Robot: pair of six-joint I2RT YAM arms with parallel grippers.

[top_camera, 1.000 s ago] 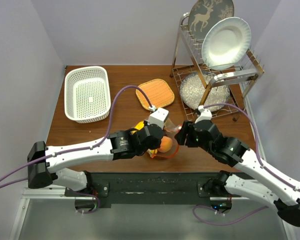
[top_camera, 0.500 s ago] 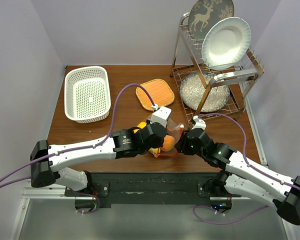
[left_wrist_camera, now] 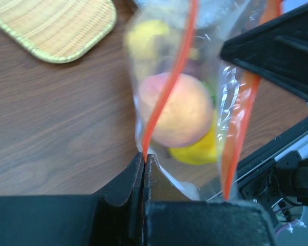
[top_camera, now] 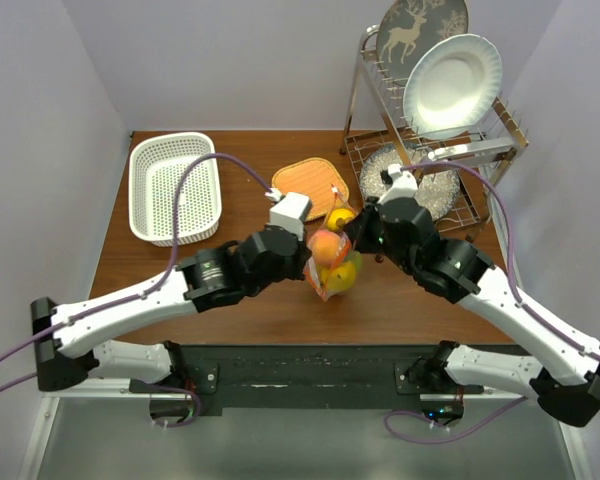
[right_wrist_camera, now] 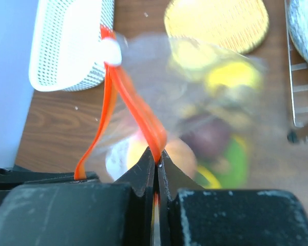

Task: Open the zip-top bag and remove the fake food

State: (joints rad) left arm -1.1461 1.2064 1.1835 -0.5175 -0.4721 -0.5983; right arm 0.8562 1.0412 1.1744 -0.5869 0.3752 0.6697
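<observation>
The clear zip-top bag (top_camera: 332, 255) hangs between both arms above the table, its orange-red zipper strips (left_wrist_camera: 169, 87) spread apart at the mouth. Inside sits the fake food: an orange peach (left_wrist_camera: 177, 107), yellow pieces (left_wrist_camera: 197, 149), a green piece (right_wrist_camera: 235, 159) and a dark purple piece (right_wrist_camera: 208, 137). My left gripper (left_wrist_camera: 144, 156) is shut on one zipper strip. My right gripper (right_wrist_camera: 157, 160) is shut on the other strip (right_wrist_camera: 143, 120). In the top view the left gripper (top_camera: 305, 250) is left of the bag and the right gripper (top_camera: 362, 238) is right of it.
A white perforated basket (top_camera: 173, 186) stands at the back left. The woven orange mat (top_camera: 308, 185) lies behind the bag. A wire dish rack (top_camera: 430, 150) with plates and a grey bowl fills the back right.
The right gripper closed on the bag's zipper strip. Both arms lifted the bag up and back from the near table edge, and its mouth is pulled apart.
</observation>
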